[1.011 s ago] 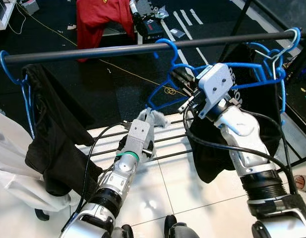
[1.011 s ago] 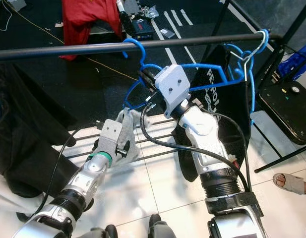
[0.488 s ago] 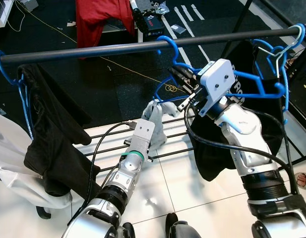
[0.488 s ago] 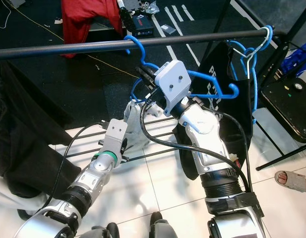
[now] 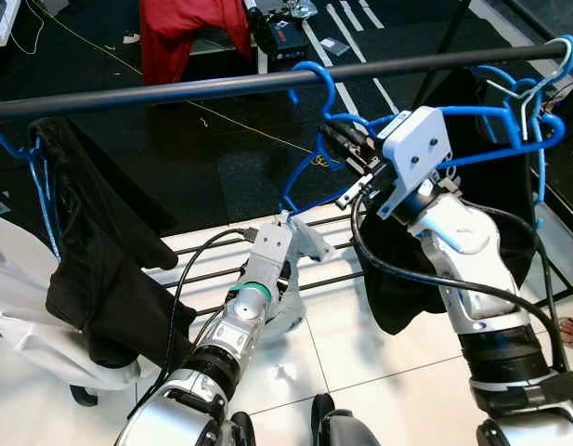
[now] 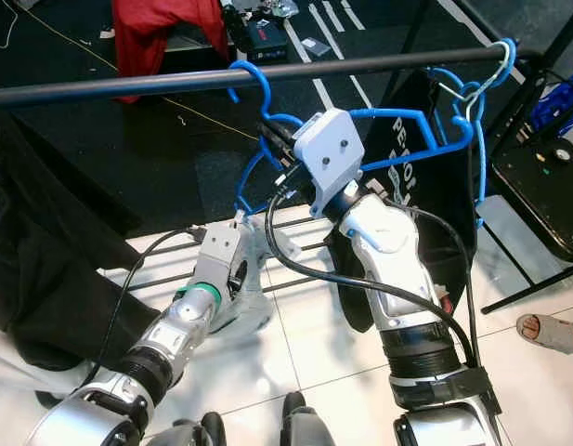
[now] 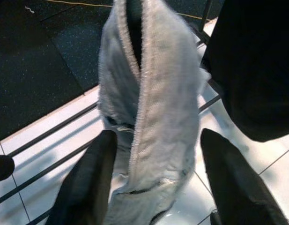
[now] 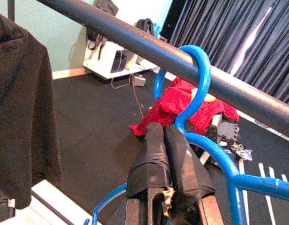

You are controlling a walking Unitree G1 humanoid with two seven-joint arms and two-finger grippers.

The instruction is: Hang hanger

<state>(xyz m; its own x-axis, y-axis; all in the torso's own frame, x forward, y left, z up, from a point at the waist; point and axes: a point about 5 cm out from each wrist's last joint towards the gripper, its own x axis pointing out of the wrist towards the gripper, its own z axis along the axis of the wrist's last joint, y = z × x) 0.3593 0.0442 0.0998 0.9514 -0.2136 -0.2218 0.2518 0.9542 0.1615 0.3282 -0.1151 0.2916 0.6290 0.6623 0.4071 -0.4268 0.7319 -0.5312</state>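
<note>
Left claw now sits lower, grey cloth hanging between its spread fingers; blue hanger hook still sits on rail.

A dark rail runs across the rack, carrying a blue hanger hooked over its middle, more blue hangers with a black garment at the right end, and black clothing at the left.
</note>
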